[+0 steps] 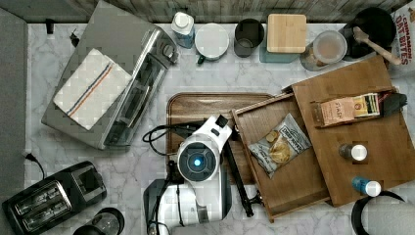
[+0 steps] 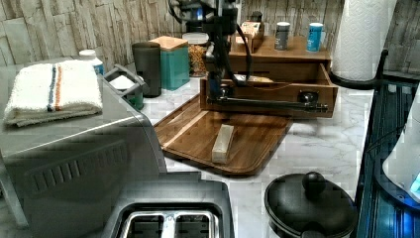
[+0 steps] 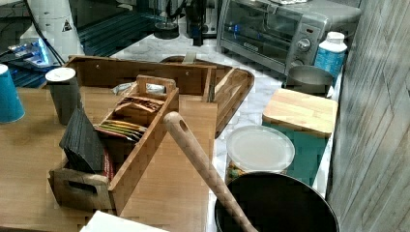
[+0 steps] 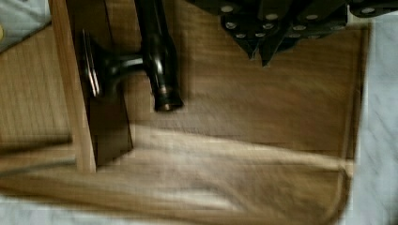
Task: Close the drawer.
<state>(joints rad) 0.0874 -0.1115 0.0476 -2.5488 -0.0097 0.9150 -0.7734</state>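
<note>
White marbled surface (image 1: 235, 73) before a grey plank-patterned wall. The drawer (image 1: 288, 181) stands pulled out of its flat-topped wooden box (image 1: 386, 147), toward the darker serving tray (image 1: 195, 105), whose edge its front overlaps in the top view. Inside the drawer lies a snack bag (image 1: 279, 144); its printed name is too small to read. A long black bar handle (image 2: 267, 103) runs along the drawer front. The end effector (image 4: 259, 49) hangs over the tray just beside that handle, its dark fingertips (image 4: 248, 44) drawn close together with nothing between them; in the wrist view the handle's end and mounting post lie beside them, apart. On the box top, behind the drawer, stand a wooden caddy of tea packets (image 1: 350, 108), one carton reading "STASH", and two small capped bottles (image 1: 353, 152). Beyond the box, at the top view's far right corner, a bag (image 1: 405, 29) reads "OAT BITES". A pale bar (image 2: 223, 143) lies on the tray. A toaster oven (image 1: 105, 73) carrying a folded striped towel (image 1: 90, 88) stands beyond the tray, opposite the drawer.
</note>
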